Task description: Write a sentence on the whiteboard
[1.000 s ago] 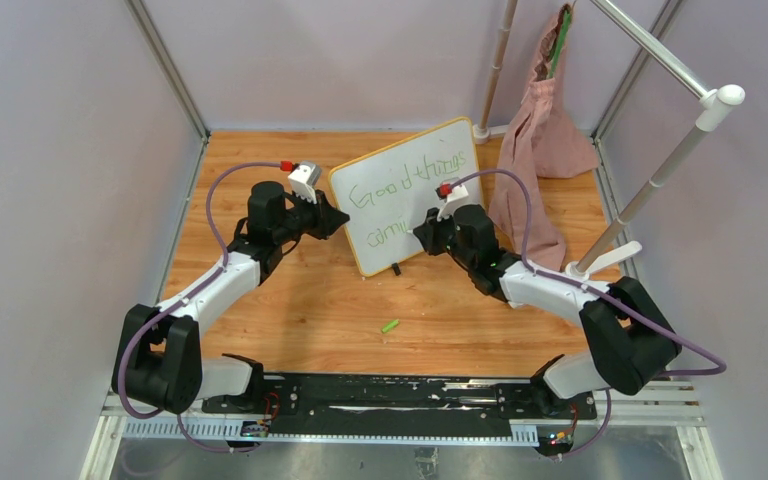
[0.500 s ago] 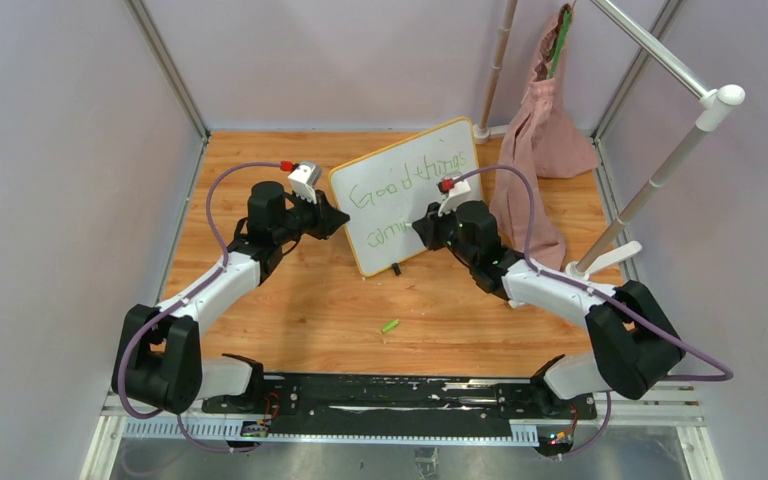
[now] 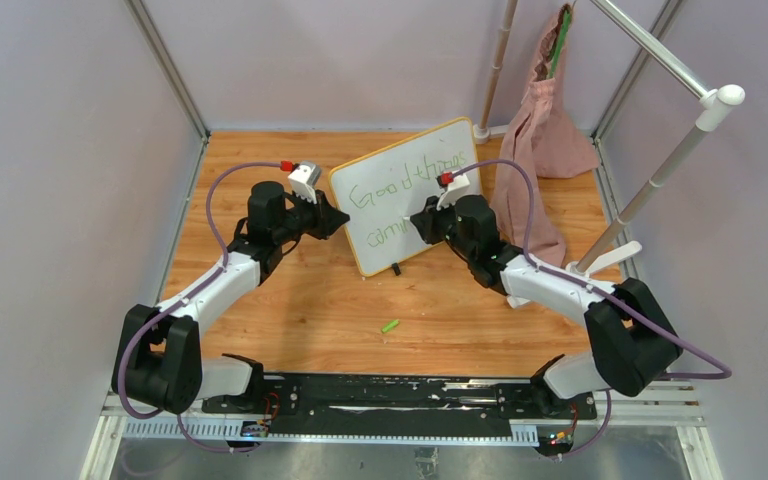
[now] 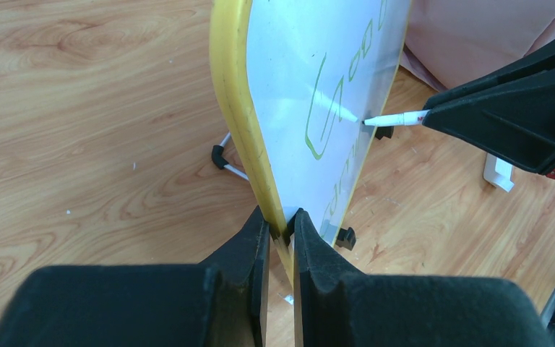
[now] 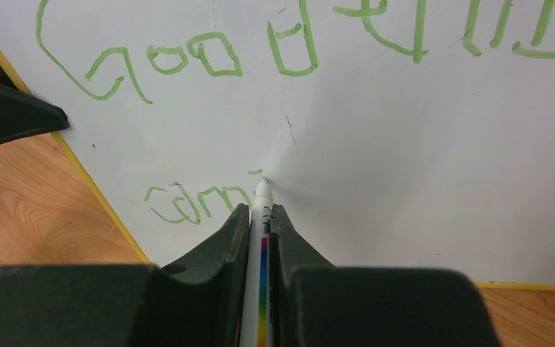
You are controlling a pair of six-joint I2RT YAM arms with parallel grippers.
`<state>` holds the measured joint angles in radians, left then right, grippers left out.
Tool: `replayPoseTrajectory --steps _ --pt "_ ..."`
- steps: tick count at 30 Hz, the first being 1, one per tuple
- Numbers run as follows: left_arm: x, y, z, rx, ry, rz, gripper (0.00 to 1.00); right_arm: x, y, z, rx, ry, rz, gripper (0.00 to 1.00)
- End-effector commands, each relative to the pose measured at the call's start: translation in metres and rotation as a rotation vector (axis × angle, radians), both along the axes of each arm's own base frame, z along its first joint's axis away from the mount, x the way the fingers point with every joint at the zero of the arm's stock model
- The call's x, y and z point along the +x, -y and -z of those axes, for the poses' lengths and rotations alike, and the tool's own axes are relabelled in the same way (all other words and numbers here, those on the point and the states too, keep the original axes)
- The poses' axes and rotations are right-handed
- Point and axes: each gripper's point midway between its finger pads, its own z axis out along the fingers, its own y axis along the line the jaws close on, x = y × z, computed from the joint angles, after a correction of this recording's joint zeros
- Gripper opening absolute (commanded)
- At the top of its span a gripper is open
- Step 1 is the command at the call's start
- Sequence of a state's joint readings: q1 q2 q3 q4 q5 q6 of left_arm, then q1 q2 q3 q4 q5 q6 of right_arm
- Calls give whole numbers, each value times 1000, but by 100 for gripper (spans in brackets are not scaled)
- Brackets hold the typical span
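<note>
The whiteboard (image 3: 405,200) reads "Good things", then perhaps "com". It stands on its long edge. The left pincer (image 4: 280,220) clamps its edge, and the right pincer (image 5: 260,211) grips a marker (image 5: 262,194).

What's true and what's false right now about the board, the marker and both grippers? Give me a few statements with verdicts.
1. The left gripper is clamped on the yellow edge of the whiteboard. True.
2. The right gripper holds a marker with its tip at the board surface. True.
3. The writing on the board is red. False: it is green.
4. The whiteboard lies flat on the table. False: it stands up on its black feet.
5. A small green piece lies on the table between the board and the arm bases. True.
</note>
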<state>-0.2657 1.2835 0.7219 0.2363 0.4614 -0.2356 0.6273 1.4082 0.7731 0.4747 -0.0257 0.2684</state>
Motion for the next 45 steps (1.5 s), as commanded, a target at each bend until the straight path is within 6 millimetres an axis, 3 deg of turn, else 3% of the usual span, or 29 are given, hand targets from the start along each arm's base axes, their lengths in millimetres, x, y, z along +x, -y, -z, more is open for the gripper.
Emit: replayPoseTrajectory --steps 1,19,45 --pt "5 -14 8 104 42 -41 0 9 5 -8 0 20 22 0" --pt "6 -14 10 105 39 -41 0 -4 9 -2 17 9 8 0" --pt "5 -14 9 106 43 -39 0 9 3 4 7 -3 22 0"
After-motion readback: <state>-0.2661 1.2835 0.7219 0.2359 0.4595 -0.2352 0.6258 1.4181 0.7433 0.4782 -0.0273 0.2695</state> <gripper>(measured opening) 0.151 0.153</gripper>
